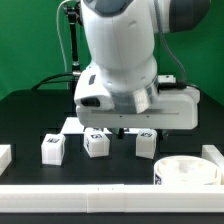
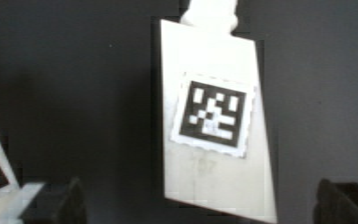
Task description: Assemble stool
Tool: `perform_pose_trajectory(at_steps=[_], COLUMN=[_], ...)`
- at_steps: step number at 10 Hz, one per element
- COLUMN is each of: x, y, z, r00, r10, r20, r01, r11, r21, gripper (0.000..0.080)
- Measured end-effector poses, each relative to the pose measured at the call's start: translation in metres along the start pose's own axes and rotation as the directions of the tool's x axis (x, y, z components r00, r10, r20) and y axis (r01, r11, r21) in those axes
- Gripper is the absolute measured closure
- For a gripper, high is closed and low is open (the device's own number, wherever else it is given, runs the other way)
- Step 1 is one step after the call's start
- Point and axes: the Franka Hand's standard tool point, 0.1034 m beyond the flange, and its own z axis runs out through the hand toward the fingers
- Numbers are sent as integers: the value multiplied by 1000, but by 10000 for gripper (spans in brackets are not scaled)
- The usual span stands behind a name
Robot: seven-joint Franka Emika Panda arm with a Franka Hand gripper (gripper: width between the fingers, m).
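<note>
I'm watching the arm (image 1: 120,50) blocking most of the marker board (image 1: 68,124), and the front bar (image 1: 60,190) is hiding the lower rim of the seat disc (image 1: 188,168). On the wrist view the leg (image 2: 211,120) is running off-frame, the gripper (image 2: 197,205) fingers (image 2: 51,203) blurring dark.

White leg blocks (image 1: 96,144) bear black-and-white square tags (image 2: 211,112). The seat disc (image 1: 188,172), lower right, is white and the table (image 1: 30,115) black.
</note>
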Motion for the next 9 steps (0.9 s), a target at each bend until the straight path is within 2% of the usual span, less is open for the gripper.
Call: perform_pose_trajectory(at_steps=[1, 3, 4, 5, 7, 9], x=[-2, 0, -7, -7, -1, 7], y=[0, 1, 3, 3, 6, 2], z=[3, 6, 10, 13, 15, 22], r00=[995, 978, 955, 915, 863, 874], r10=[0, -5, -4, 22, 22, 17], r20=[101, 206, 297, 403, 505, 486], r01=[1, 7, 10, -7, 1, 8], r11=[1000, 1000, 1000, 999, 999, 999], r21=[-7, -12, -19, -38, -46, -49], gripper=[150, 150, 150, 150, 150, 150])
